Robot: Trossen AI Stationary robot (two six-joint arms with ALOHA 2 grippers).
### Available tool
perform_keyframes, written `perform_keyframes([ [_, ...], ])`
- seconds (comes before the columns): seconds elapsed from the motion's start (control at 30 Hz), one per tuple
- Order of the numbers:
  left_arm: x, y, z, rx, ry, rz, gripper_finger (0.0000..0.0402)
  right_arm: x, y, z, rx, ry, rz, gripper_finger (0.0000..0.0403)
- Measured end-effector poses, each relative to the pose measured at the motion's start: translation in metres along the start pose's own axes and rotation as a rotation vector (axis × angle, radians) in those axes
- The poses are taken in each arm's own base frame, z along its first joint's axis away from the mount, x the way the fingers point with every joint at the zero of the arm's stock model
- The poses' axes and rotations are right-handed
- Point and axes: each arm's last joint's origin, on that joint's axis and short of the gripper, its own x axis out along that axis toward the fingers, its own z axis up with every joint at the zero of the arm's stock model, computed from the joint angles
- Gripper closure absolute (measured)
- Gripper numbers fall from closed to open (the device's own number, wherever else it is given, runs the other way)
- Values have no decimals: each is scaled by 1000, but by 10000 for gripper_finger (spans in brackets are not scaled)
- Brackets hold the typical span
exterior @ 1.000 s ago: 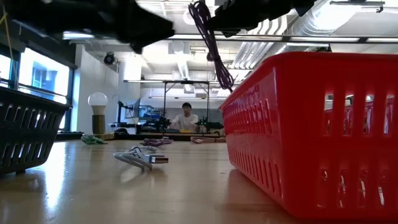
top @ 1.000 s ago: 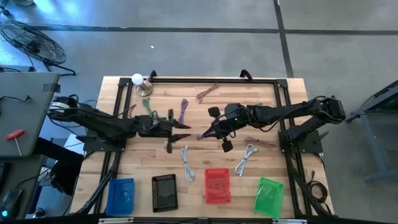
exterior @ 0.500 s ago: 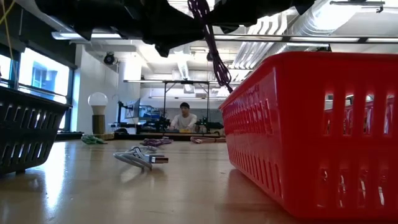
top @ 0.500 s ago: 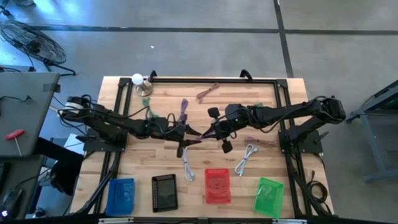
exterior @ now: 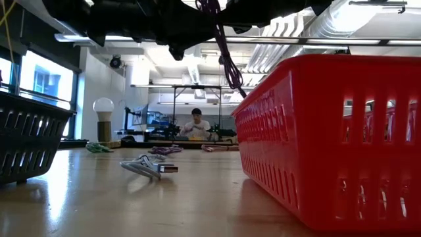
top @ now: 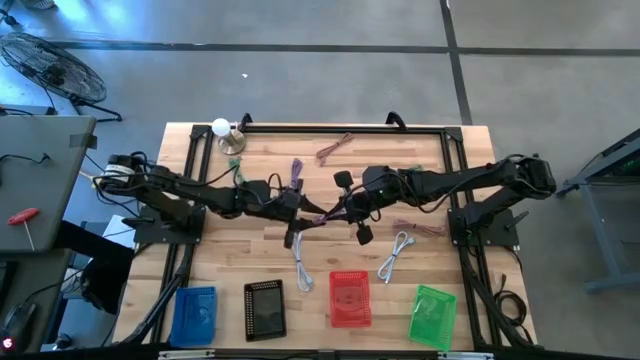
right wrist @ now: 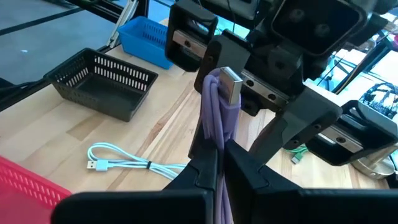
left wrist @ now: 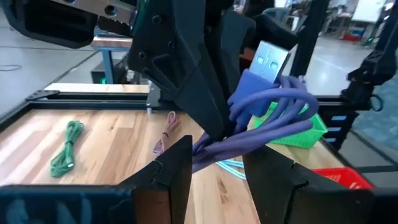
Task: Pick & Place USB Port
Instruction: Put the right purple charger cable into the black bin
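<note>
Wooden table [top: 420, 262] top, mid-area: we see the right gripper [right wrist: 214, 163] with its fingers clamped on the purple USB cable [right wrist: 216, 115], lifted clear of the surface — silver plug uppermost. The left gripper [left wrist: 214, 163] meets it with fingers parted around the same bundle. Below them lie a white cable [top: 300, 262] and the red basket [top: 350, 298].

My right gripper [right wrist: 216, 163] hides the lower run of the purple USB cable [right wrist: 216, 115]. In the low view both my arms are cut off at twelve o'clock. From above, the cable between my grippers is small but visible.
</note>
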Motion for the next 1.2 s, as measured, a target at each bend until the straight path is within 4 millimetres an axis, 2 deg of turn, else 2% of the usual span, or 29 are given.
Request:
perform_keyframes([
  [0.5, 0, 1, 0, 9, -1, -16, 266, 0, 0, 1, -12, -11, -3, 392],
  [0.77, 16, 2, -13, -18, 12, -39, 266, 0, 0, 2, -13, -17, -1, 394],
  [0.97, 26, 3, -6, -6, 8, -40, 268, 0, -1, 2, -5, -17, -4, 391],
  [1.07, 27, 3, -6, -14, 24, -37, 290, 0, 0, 1, -3, -12, -3, 391],
  [1.2, 26, 5, -7, -20, 39, -32, 371, 0, 0, 1, 3, -7, -10, 381],
])
